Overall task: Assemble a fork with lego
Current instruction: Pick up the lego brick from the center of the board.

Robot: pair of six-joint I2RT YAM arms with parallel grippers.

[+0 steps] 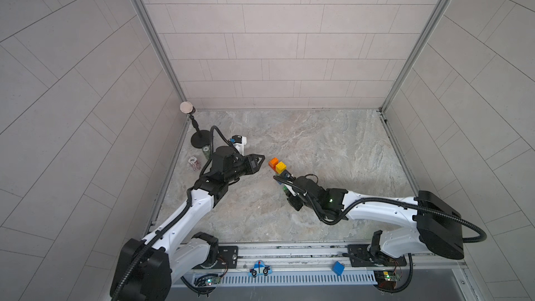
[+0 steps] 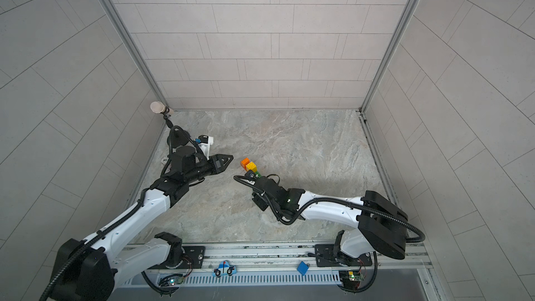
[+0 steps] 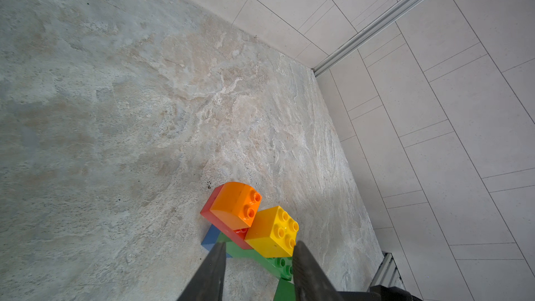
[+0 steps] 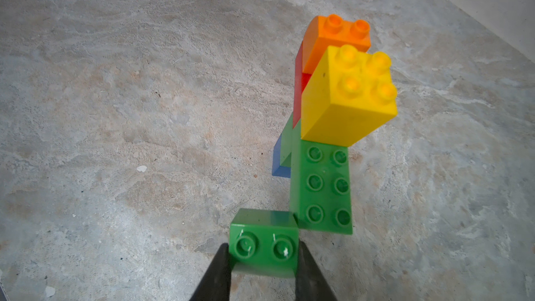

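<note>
The part-built fork (image 1: 277,166) is stood left of centre on the marbled surface (image 1: 347,146). A small green brick (image 4: 265,244) is gripped in the right hand (image 4: 263,249) just beside its long green brick (image 4: 324,186). The left hand (image 1: 261,158) is held narrowly parted and empty nearby. The surface is enclosed by tiled walls (image 1: 275,39), and open room is left toward the back and right edges.

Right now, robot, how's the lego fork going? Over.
Left hand open, empty, near the fork. Right hand shut on small green brick, beside the bare green crossbar brick. Orange prong and yellow prong on. Nothing blocking.
</note>
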